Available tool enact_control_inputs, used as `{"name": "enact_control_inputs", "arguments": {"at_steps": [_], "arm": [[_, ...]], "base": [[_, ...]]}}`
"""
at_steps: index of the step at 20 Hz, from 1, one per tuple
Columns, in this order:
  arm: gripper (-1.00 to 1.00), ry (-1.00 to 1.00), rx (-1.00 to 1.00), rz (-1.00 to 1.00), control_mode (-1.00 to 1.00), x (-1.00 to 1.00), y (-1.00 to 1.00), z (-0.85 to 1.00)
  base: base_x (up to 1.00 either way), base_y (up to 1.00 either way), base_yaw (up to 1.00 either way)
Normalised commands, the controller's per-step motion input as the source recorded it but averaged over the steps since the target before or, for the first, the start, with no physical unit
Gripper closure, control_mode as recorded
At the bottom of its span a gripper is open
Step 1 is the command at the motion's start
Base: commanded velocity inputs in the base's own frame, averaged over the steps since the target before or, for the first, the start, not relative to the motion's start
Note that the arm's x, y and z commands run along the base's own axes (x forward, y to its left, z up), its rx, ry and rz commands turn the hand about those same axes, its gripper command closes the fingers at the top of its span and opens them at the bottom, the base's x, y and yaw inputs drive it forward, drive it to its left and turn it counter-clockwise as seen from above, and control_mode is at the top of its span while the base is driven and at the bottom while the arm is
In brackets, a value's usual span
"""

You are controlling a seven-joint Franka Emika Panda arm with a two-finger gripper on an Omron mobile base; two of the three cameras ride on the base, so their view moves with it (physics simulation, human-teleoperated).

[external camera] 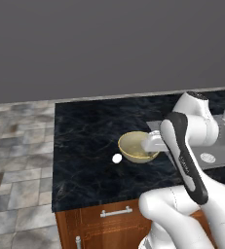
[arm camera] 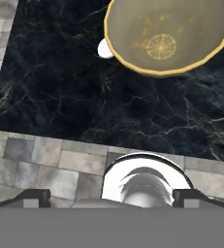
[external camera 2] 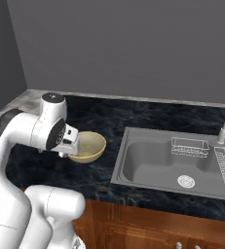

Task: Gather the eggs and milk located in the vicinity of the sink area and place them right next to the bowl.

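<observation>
Gripper (arm camera: 111, 196) open (no legible writing) nr bowl (arm camera: 167, 43)

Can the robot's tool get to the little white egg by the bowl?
Probably yes. The white egg sits in the open on the counter beside the bowl, nothing covering it.

So the bowl (external camera: 137, 147) sits on the worktop (external camera: 84, 136), with one egg (external camera: 117, 158) just beside it on its left. The sink (external camera 2: 182, 168) is set in off to the right.
</observation>
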Motion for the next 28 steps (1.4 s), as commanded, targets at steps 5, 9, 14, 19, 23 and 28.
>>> {"name": "enact_control_inputs", "arguments": {"at_steps": [5,9,14,19,23,28], "arm": [[-1.00,-0.03,-0.11,0.00,-1.00,-0.42,0.00,0.29],[-1.00,0.02,-0.14,-0.05,-1.00,-0.28,0.00,0.26],[-1.00,0.07,-0.18,-0.11,-1.00,0.00,-0.02,0.01],[-1.00,0.01,-0.01,-0.03,-1.00,0.00,-0.04,-0.09],[-1.00,0.00,0.00,0.00,-1.00,0.00,0.00,0.00],[-1.00,0.00,0.00,0.00,-1.00,-0.01,-0.01,0.00]], "base": [[0.00,0.00,0.00],[0.00,0.00,0.00],[0.00,0.00,0.00],[0.00,0.00,0.00],[0.00,0.00,0.00],[0.00,0.00,0.00]]}}
